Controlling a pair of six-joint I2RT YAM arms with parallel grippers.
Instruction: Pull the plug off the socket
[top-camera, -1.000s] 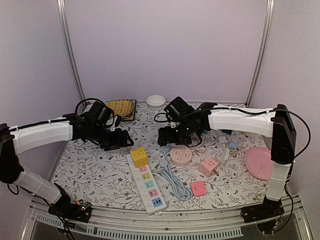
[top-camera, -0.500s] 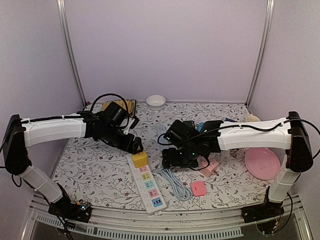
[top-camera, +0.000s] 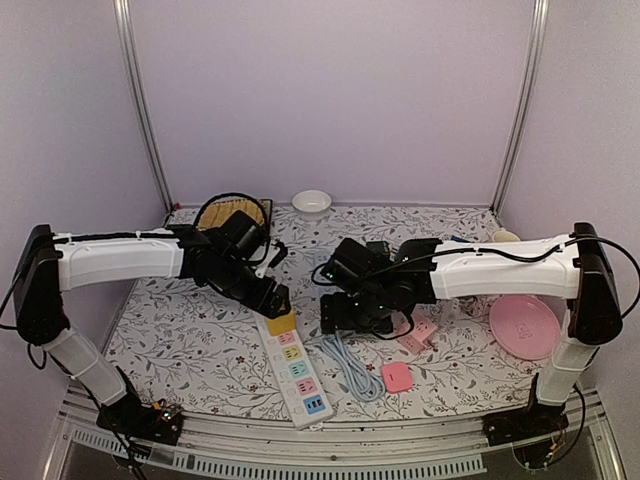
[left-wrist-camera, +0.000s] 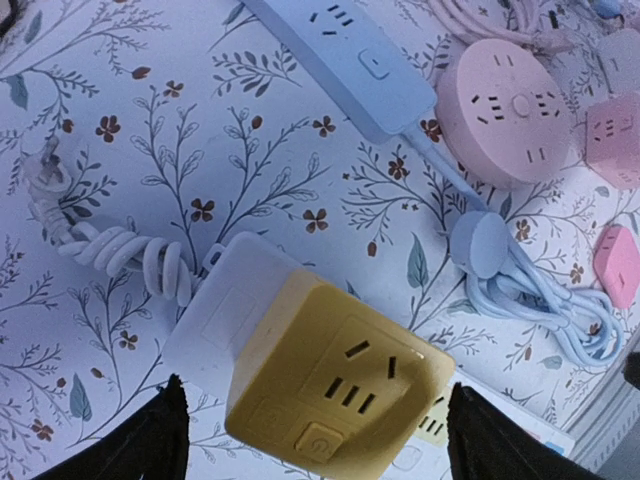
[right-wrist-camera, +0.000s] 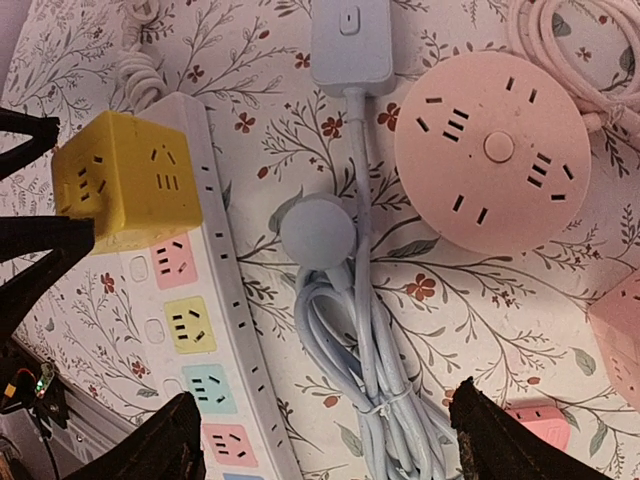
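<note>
The yellow cube plug (left-wrist-camera: 340, 385) sits pushed into the end socket of the white power strip (right-wrist-camera: 215, 300), which lies loose on the floral surface (top-camera: 180, 350) with its curled cord trailing off the far end. Nothing pins it down, so a straight pull could drag the strip along with the plug. That is probably why both arms have gathered over this one spot. The left end effector (top-camera: 271, 297) hangs directly above the cube with its jaws wide and holding nothing. In the left wrist view its two fingers (left-wrist-camera: 160, 440) stand either side of the cube with a gap showing on each flank, so the plug lies between them but is not yet pinched. The right end effector (top-camera: 345, 316) is also spread wide and empty. It hovers just beside the strip, over the coiled grey cable (right-wrist-camera: 345, 330) and near the round pink socket (right-wrist-camera: 490, 150) — seemingly ready to brace the strip, though it is touching nothing.
</note>
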